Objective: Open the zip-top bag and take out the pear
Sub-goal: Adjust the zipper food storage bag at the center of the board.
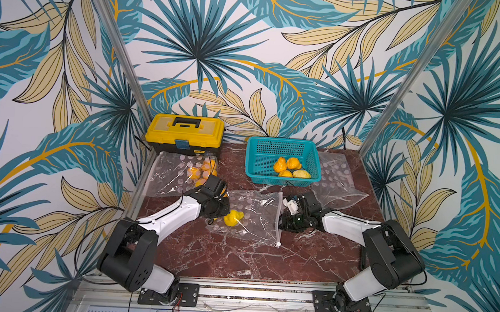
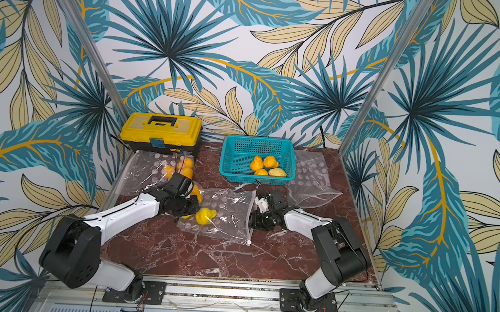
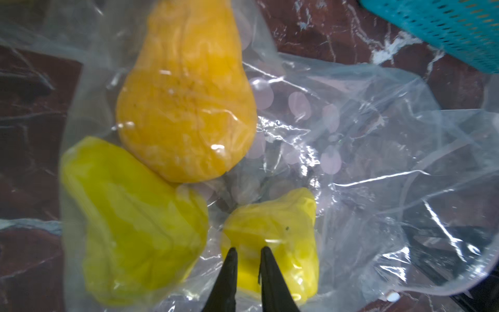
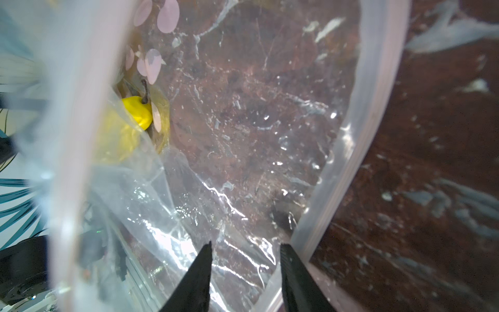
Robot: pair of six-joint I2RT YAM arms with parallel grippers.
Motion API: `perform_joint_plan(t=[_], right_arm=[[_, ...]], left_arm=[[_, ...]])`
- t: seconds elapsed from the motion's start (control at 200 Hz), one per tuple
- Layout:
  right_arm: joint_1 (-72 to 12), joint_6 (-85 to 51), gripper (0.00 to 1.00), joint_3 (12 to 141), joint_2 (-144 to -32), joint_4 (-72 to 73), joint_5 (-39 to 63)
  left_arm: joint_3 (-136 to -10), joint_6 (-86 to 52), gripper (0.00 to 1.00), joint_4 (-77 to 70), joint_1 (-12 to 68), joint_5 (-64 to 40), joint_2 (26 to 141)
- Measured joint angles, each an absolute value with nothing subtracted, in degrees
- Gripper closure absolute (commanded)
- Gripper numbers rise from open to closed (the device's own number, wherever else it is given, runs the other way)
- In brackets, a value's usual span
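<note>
Left gripper (image 3: 248, 250): jaws drawn nearly together, empty, moving above the bag (image 1: 254, 213), over a yellow pear (image 3: 283, 229). Right gripper (image 4: 245, 245): jaws parted, empty, inside the bag's unzipped mouth. The bag lies in the middle of the tabletop (image 1: 236, 260), with the pear deep inside, stem end facing the mouth. Assessment: film limp and slick; pear looks light, smooth, rounded. Take it across the narrow neck, where the jaws should not slide off.

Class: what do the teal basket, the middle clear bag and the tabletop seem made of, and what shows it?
Teal basket: moulded plastic, matte; perforated walls. Clear bag: thin glossy plastic film; creases, glints. Tabletop: red marble look, white veins; possibly printed laminate.
</note>
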State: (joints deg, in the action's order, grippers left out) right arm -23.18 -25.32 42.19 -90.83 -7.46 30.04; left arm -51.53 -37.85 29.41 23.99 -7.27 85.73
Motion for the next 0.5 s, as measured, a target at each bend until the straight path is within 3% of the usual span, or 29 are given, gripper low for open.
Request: perform_joint_plan(t=[0.496], right_arm=[[-23.44, -33.61, 0.54, 42.57, -94.72, 7.33, 30.02]], left_arm=[[-48.99, -35.68, 0.88, 19.62, 26.65, -10.61, 94.52]])
